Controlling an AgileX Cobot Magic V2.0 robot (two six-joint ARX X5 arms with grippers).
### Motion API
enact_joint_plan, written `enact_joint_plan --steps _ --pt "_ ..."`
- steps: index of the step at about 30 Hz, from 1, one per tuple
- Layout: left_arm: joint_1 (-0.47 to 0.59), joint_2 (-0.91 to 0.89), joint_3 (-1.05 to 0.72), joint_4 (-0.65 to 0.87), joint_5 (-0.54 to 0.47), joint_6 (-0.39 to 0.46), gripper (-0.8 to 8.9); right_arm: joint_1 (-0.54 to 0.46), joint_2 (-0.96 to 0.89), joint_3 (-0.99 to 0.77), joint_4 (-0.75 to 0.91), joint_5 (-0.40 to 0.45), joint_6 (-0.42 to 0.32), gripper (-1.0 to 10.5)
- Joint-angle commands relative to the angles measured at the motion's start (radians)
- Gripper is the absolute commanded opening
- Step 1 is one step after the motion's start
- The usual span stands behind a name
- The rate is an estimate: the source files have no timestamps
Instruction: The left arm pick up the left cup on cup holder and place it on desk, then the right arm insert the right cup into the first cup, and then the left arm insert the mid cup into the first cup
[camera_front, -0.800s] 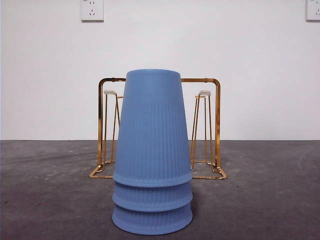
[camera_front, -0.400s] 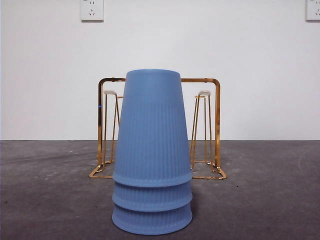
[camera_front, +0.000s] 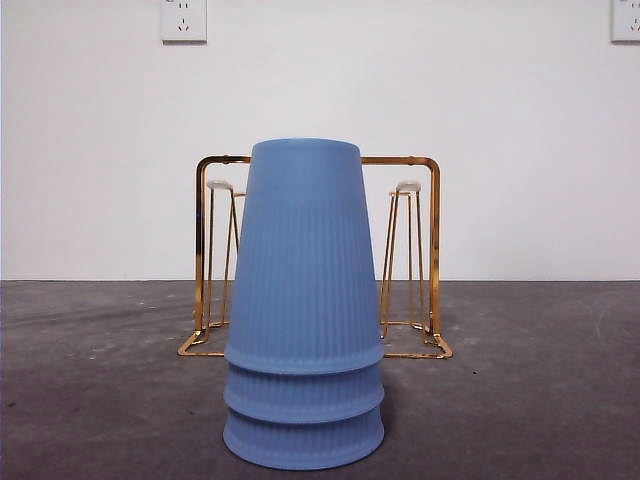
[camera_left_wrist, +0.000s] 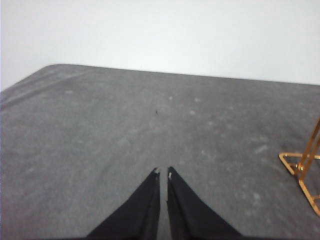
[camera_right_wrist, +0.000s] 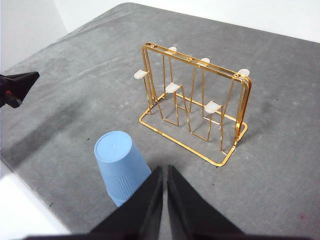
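Observation:
Three blue ribbed cups (camera_front: 304, 300) stand nested in one upside-down stack on the desk (camera_front: 520, 400), in front of the gold cup holder (camera_front: 434, 250). The right wrist view shows the same stack (camera_right_wrist: 120, 162) beside the cup holder (camera_right_wrist: 190, 59), whose white-tipped prongs are all bare. My right gripper (camera_right_wrist: 164, 169) hangs shut above the desk, well away from the stack, holding nothing. My left gripper (camera_left_wrist: 162, 172) is shut and empty over bare desk (camera_left_wrist: 100, 125), with only a corner of the cup holder (camera_left_wrist: 300, 167) in its view. Neither gripper appears in the front view.
The left arm's black tip (camera_right_wrist: 20, 84) shows at the edge of the right wrist view, well away from the stack. The desk's edge (camera_right_wrist: 30, 200) runs close to the stack there. A white wall with two sockets (camera_front: 184, 20) stands behind.

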Motion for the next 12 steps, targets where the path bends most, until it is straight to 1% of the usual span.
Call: enact_joint_plan --steps 1,4,6,12 --pt "-0.005 -0.002 -0.020 -0.054 -0.005 0.008 0.22 0.011 0.005 0.016 0.010 0.004 0.010 0.1" --pt "-0.019 -0.002 -0.020 -0.068 -0.006 0.021 0.21 0.011 0.005 0.016 0.010 0.004 0.010 0.1" --pt "-0.039 -0.002 -0.020 -0.068 -0.007 0.050 0.21 0.011 0.005 0.016 0.010 0.004 0.010 0.1" --pt "-0.089 -0.002 -0.020 -0.063 -0.006 0.054 0.21 0.011 0.005 0.016 0.010 0.004 0.010 0.1"
